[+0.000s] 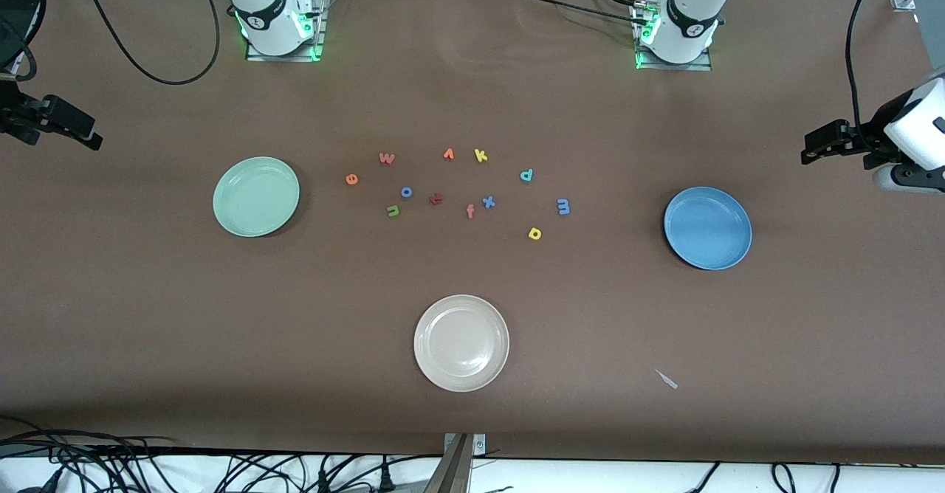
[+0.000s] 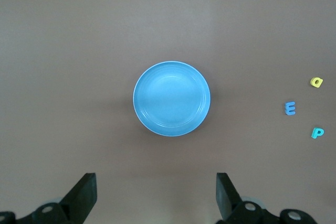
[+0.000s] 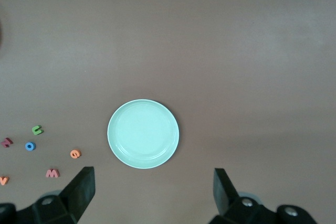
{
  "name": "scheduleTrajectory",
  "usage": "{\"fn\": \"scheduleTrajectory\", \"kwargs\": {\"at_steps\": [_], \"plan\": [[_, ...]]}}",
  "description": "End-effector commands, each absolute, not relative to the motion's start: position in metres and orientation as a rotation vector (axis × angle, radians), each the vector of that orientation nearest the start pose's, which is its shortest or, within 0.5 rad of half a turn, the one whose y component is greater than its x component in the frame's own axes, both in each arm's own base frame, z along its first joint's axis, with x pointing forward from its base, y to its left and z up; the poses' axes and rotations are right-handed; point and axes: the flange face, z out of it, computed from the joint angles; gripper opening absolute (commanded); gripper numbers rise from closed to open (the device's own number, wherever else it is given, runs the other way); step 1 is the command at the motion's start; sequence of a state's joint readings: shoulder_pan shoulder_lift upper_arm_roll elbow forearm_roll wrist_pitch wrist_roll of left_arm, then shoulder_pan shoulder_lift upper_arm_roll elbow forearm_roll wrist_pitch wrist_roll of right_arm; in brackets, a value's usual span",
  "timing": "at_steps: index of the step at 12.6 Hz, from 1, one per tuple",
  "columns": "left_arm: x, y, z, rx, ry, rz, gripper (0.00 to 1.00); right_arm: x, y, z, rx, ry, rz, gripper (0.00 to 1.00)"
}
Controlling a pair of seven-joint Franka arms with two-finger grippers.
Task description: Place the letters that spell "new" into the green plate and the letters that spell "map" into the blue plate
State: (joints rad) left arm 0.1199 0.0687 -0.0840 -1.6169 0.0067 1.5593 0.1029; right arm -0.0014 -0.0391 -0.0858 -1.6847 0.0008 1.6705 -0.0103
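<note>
The green plate (image 1: 256, 196) (image 3: 143, 134) lies empty toward the right arm's end. The blue plate (image 1: 707, 228) (image 2: 171, 98) lies empty toward the left arm's end. Between them lie the letters: orange "e" (image 1: 352, 178) (image 3: 75, 153), salmon "w" (image 1: 387, 158) (image 3: 52, 173), green "n" (image 1: 393, 211) (image 3: 37, 129), teal "p" (image 1: 526, 176) (image 2: 317, 132), blue "m" (image 1: 563, 206) (image 2: 290, 108), yellow "a" (image 1: 535, 234) (image 2: 316, 82). My left gripper (image 1: 816, 146) (image 2: 156, 182) hangs open above the table by the blue plate. By the green plate hangs my right gripper (image 1: 85, 133) (image 3: 154, 179), open too. Both hold nothing.
A cream-white plate (image 1: 461, 342) sits nearer the front camera. Among the letters are a blue "o" (image 1: 406, 192), a dark red "t" (image 1: 435, 198), an orange "f" (image 1: 470, 212), a blue "x" (image 1: 488, 201), a yellow "k" (image 1: 480, 156) and an orange letter (image 1: 448, 154). A white scrap (image 1: 667, 379) lies near the front edge.
</note>
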Motion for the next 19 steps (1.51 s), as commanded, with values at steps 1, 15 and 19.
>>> {"fn": "scheduleTrajectory", "kwargs": {"at_steps": [1,15,19], "plan": [[0.581,0.014,0.552,-3.162,0.137,0.213,1.0,0.545,-0.046,0.606,-3.121,0.091,-0.047,1.0],[0.54,-0.254,0.36,-3.214,0.006,0.138,1.0,0.605,0.022,0.49,-3.039,0.133,0.216,0.99],[0.524,-0.291,0.283,-3.194,-0.032,0.099,1.0,0.608,0.106,0.433,-3.045,0.562,0.179,0.99]]}}
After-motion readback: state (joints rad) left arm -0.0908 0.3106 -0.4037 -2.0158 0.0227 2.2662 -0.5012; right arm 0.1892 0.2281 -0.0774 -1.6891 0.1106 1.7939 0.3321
